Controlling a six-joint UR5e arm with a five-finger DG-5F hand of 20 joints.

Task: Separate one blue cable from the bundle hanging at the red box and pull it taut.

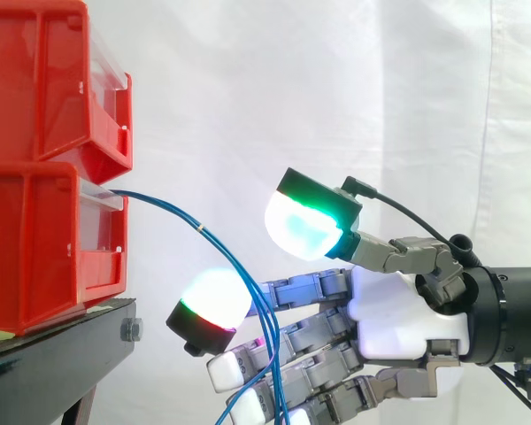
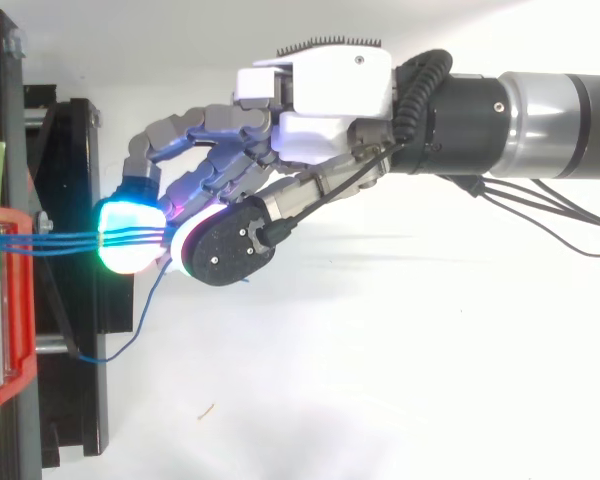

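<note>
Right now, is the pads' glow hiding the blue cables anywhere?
Side view: blue cables read clearly against the curtain, beside the hand's bright white pad. Top view: they are traceable across the cyan-glowing pad, then vanish under the thumb, not in glare.

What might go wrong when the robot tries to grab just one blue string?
Several blue cables lie side by side across the hand's fingers, so closing now might catch more than one. One cable loops slack beside the black stand and might snag on it.
</note>
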